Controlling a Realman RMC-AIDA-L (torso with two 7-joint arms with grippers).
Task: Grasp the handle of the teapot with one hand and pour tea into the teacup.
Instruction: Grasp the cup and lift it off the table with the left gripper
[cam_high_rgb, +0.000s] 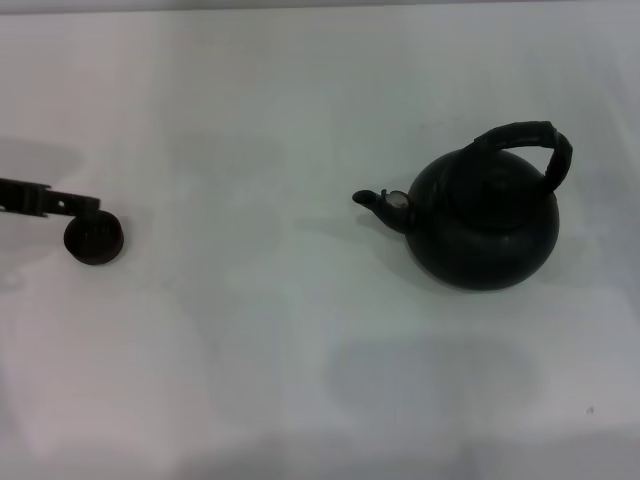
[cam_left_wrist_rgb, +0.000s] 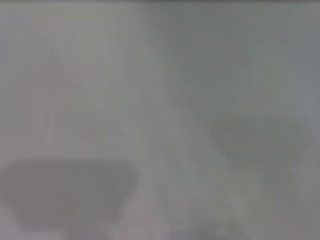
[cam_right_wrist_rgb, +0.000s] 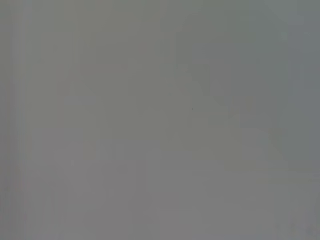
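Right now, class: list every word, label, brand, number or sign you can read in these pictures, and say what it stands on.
None can be read: the teapot, its handle, the teacup, the white table and the left claw show no writing.

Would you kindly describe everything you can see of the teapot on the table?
The teapot is a large, round, matte-black kettle-shaped pot standing upright on the white table, on the robot's right side. A thick black arched handle with a ribbed, wrapped look spans its top. Its short spout points toward the robot's left, toward the distant teacup. Only the table touches the pot; the wrist views do not show it.
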